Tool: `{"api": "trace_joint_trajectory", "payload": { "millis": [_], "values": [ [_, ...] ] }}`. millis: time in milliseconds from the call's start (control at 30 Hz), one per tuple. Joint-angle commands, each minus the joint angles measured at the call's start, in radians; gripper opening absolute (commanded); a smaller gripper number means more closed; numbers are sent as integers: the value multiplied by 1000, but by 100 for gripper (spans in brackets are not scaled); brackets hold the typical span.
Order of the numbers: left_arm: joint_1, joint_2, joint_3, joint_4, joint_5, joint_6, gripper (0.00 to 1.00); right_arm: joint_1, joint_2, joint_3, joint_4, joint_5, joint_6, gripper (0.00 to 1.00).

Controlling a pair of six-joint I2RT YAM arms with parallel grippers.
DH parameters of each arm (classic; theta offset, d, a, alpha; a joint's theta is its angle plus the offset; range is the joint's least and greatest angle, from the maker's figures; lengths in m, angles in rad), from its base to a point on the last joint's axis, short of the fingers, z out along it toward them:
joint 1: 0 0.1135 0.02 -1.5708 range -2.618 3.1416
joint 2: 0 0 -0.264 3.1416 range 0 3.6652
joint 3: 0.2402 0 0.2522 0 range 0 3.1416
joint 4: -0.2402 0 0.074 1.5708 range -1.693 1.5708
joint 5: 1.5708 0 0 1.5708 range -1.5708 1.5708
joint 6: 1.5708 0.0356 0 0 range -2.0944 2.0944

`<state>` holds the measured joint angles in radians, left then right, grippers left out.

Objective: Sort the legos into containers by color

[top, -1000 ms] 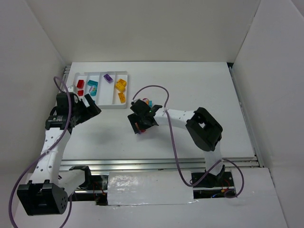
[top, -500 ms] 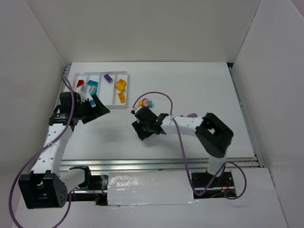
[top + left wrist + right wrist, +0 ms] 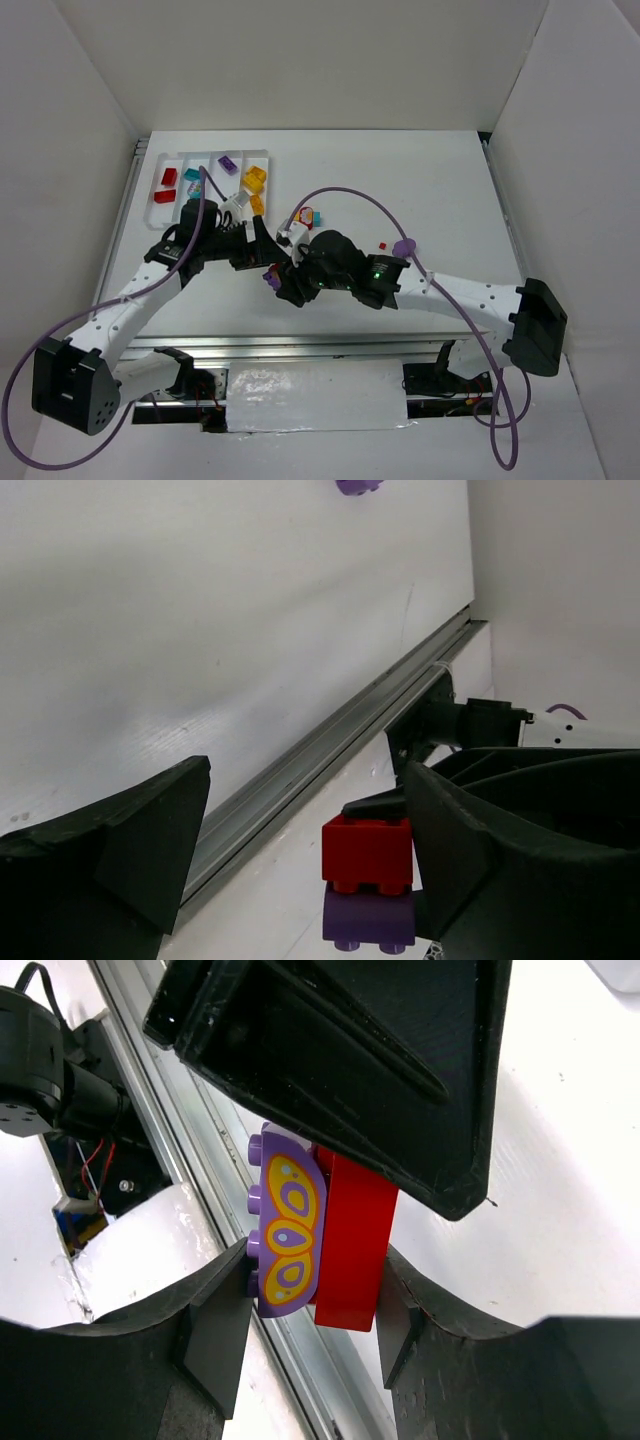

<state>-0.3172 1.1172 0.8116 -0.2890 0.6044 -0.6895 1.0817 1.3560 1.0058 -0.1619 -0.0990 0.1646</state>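
My right gripper is shut on a stacked pair, a red brick on a purple brick with a yellow pattern. It holds the pair above the table's middle. The pair also shows in the top view and the left wrist view. My left gripper is open, and its jaws stand wide on either side of the pair. One left finger hangs over the red brick. The white tray at the far left holds red, teal, purple and yellow bricks.
A multicoloured brick lies loose right of the tray. A purple piece and a tiny red bit lie further right. The purple piece also shows in the left wrist view. A metal rail runs along the near table edge.
My left gripper has swung right from beside the tray to the right gripper. The right arm has stretched out, with its gripper staying near the middle and now holding the red-and-purple pair.
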Motion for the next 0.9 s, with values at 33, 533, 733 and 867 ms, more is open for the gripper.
{"api": "trace_joint_trajectory", "payload": {
  "millis": [33, 533, 733, 867],
  "values": [
    [-34, -11, -5, 59, 31, -33, 86, 14, -60, -7, 36, 73, -8, 2],
    [-79, -42, 15, 39, 106, -35, 81, 29, 8, 59, -27, 254, -43, 0],
    [-79, -66, 9, 54, 155, -36, 67, 30, -34, 31, -2, 245, -63, 0],
    [-79, -63, 0, 83, 182, -41, 58, 30, -64, 10, 30, 164, -88, 3]
  ]
}}
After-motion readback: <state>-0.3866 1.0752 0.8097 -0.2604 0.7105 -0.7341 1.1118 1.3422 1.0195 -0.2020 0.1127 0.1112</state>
